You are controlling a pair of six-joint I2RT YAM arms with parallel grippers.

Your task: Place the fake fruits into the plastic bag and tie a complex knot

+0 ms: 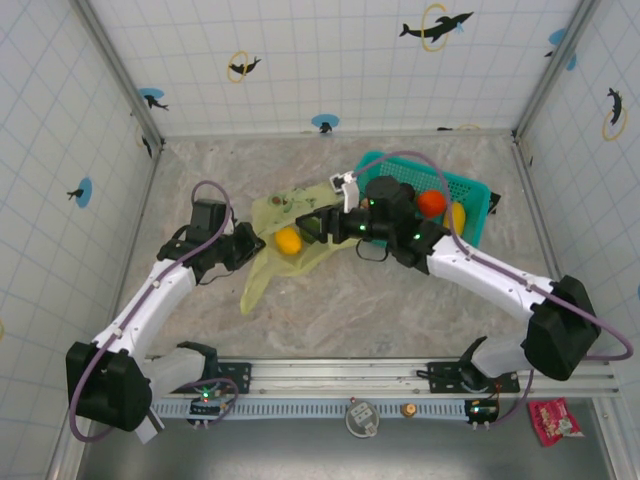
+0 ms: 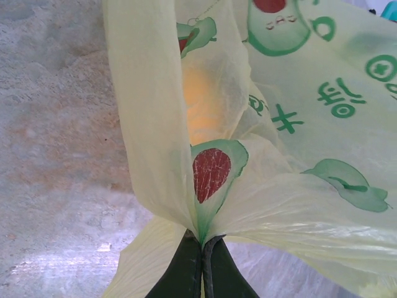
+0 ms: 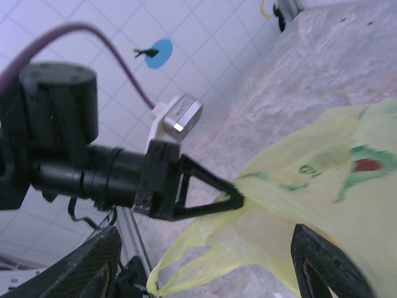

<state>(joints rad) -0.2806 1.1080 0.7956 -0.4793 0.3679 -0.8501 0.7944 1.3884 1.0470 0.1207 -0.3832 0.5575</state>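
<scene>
The plastic bag is translucent yellow-green, printed with green characters and green leaf shapes. One cracked dark-red patch ringed in green sits right at my left gripper, black fingers. Orange-yellow glow shows through the film. One yellow fruit at the bag. The basket is teal mesh, holding an orange-red fruit and a second yellow fruit. My right gripper black too. My arms: white shells, black joints, purple cables. The table is mottled grey-beige marble. The walls white tile, pale grid lines, blue dots, black dolphin shapes in yellow rings.
</scene>
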